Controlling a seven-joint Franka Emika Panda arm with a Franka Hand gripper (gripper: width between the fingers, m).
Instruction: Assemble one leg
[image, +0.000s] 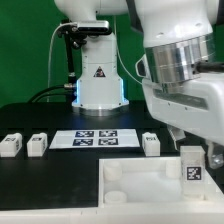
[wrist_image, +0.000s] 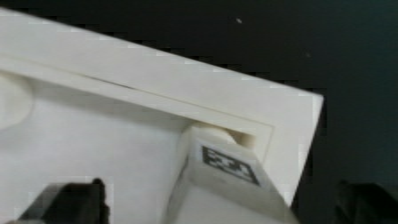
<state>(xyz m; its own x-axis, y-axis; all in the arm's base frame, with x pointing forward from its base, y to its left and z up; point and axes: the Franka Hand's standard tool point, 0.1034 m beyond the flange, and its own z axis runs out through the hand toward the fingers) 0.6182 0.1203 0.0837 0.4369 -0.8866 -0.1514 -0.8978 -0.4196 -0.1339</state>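
A leg (image: 190, 166), a small white block with a square tag, stands upright at the corner of the large white panel (image: 140, 185) on the exterior view's right. In the wrist view this leg (wrist_image: 222, 160) sits in the panel's (wrist_image: 107, 120) corner socket. My gripper (image: 194, 148) hangs right above it, open, with the leg between the fingers (wrist_image: 71, 203). There is a wide gap on one side of the leg. Three more legs lie on the black table, two (image: 12, 145) (image: 37, 144) at the exterior view's left and one (image: 150, 143) by the panel.
The marker board (image: 97, 138) lies flat on the table in front of the robot base (image: 98, 85). The panel fills the near right of the table. The loose legs lie in a row on either side of the marker board.
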